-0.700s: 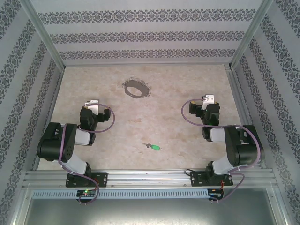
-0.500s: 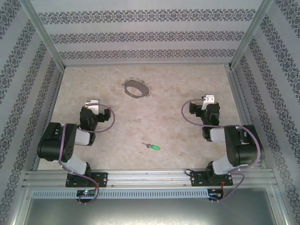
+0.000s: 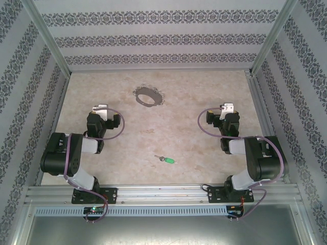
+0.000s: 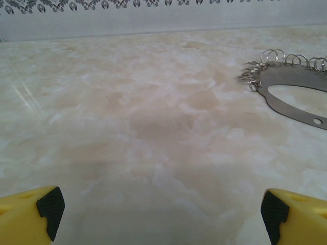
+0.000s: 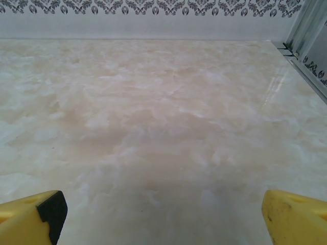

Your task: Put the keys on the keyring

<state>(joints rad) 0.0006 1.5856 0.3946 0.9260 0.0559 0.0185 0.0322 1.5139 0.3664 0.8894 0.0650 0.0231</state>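
Note:
The key [image 3: 167, 160], small and silver with a bright green head, lies flat on the marble table near the front, between the two arms. The keyring [image 3: 149, 95], a dark grey metal loop edged with small wire rings, lies at the back centre, and its left part shows at the right edge of the left wrist view [image 4: 286, 94]. My left gripper [image 3: 99, 109] hangs left of the middle, open, its yellow fingertips [image 4: 30, 214] wide apart over bare table. My right gripper [image 3: 227, 108] is open on the right side, its fingertips [image 5: 294, 217] spread with nothing between them.
Patterned walls enclose the table on three sides. An aluminium rail [image 3: 258, 102] runs along the right edge and another frame rail [image 3: 163, 193] crosses the front at the arm bases. Bare marble lies between the key and the keyring.
My left gripper has shifted slightly toward the back and left. The right arm, the key and the keyring have not moved.

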